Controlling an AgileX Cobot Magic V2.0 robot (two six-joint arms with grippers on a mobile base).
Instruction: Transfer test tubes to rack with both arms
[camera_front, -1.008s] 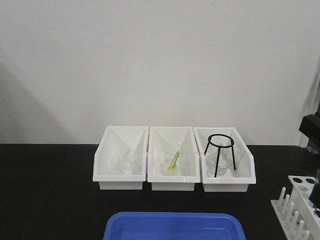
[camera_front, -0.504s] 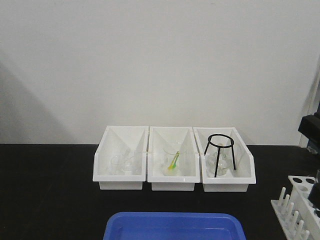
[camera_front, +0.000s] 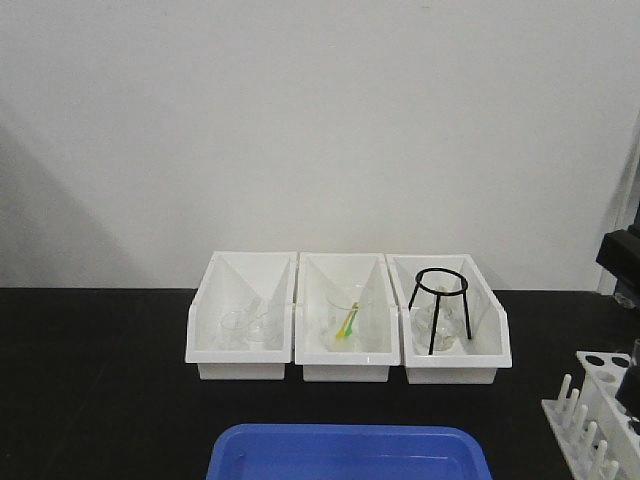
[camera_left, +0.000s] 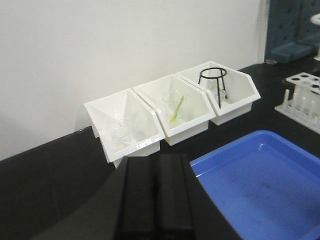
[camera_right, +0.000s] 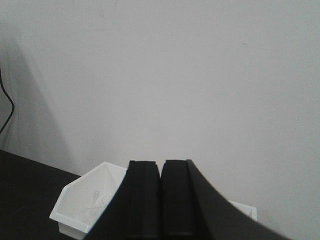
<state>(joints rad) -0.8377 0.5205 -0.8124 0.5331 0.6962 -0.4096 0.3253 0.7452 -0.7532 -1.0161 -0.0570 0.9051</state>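
Where bins (camera_front: 347, 345) stand, blue tray (camera_front: 348, 453) nearby

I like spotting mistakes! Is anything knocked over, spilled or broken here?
Nothing looks spilled or broken. The three white bins sit in a neat row against the wall, and the black wire stand is upright in the right-hand one. The only slanted thing is a green stick leaning inside a glass in the middle bin.

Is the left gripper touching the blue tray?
Apart. In the left wrist view the shut left gripper hangs beside the blue tray, hiding part of its left edge from view.
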